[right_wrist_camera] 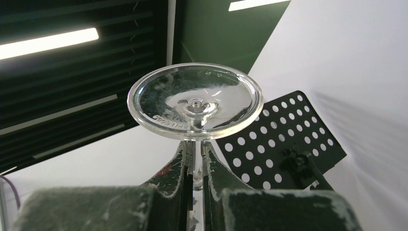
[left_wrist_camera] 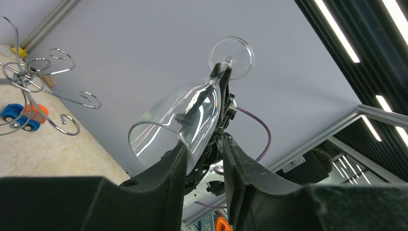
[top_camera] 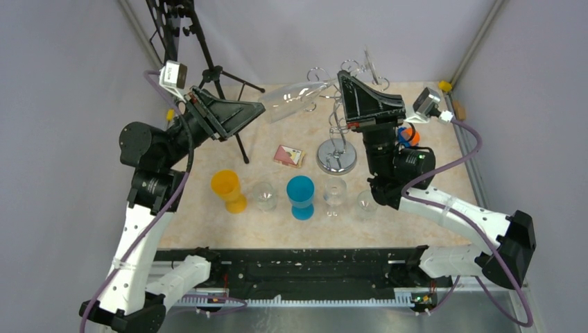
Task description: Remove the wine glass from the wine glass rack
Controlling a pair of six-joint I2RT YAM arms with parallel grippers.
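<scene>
The clear wine glass lies on its side in the air, left of the chrome wine glass rack. My right gripper is shut on its stem just below the foot, fingers tight on both sides. In the left wrist view the bowl points at my left gripper. Its rim rests against the left finger, while the other finger stands apart from the glass. The rack's scroll arms are well to the left of the glass, with no wire around the stem.
Along the table's front stand a yellow cup, a blue cup and three clear glasses. A small card lies mid-table and a toy car sits behind my right arm. A black tripod stands at the back left.
</scene>
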